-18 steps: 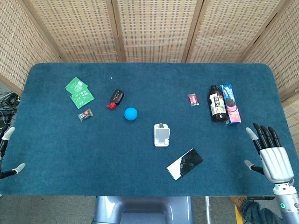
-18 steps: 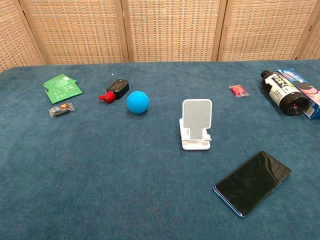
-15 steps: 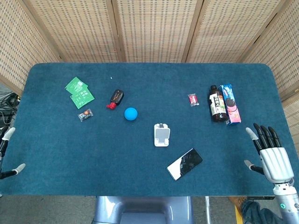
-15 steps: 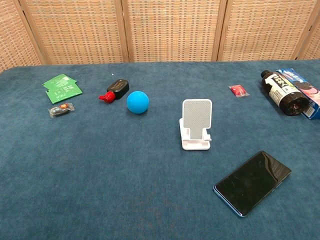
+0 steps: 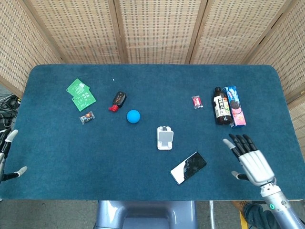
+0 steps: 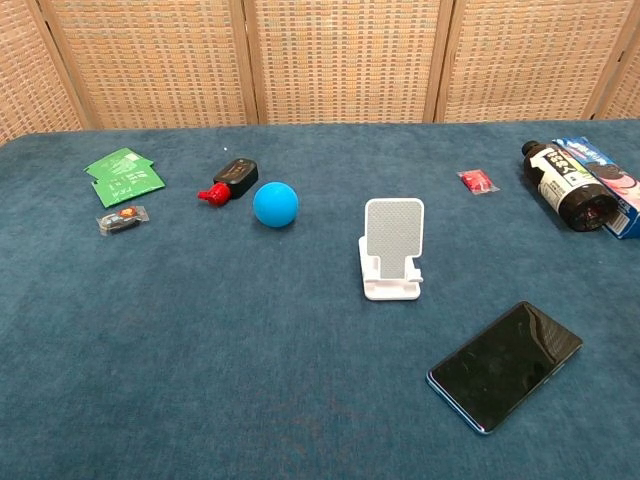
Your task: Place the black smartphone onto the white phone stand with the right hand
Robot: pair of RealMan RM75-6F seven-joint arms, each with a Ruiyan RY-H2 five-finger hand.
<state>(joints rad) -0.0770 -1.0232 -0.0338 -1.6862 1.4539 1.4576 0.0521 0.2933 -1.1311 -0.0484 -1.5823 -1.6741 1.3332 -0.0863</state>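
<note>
The black smartphone (image 5: 188,167) (image 6: 507,364) lies flat and askew on the blue table, near the front edge. Just behind it and to its left, the white phone stand (image 5: 165,138) (image 6: 392,249) stands upright with nothing on it. In the head view my right hand (image 5: 251,159) hovers to the right of the phone, fingers spread, holding nothing and well apart from it. My left hand (image 5: 6,152) shows only as fingertips at the far left edge, spread apart and holding nothing. The chest view shows neither hand.
A blue ball (image 5: 133,116), a black-and-red item (image 5: 117,100), green packets (image 5: 81,93) and a small wrapped item (image 5: 87,118) lie at the left. A dark bottle (image 5: 221,107), a blue box (image 5: 235,106) and a red packet (image 5: 197,101) lie at the right rear.
My right hand has moved left and inward from the table's right edge toward the phone. The phone, the stand and the left hand have stayed put.
</note>
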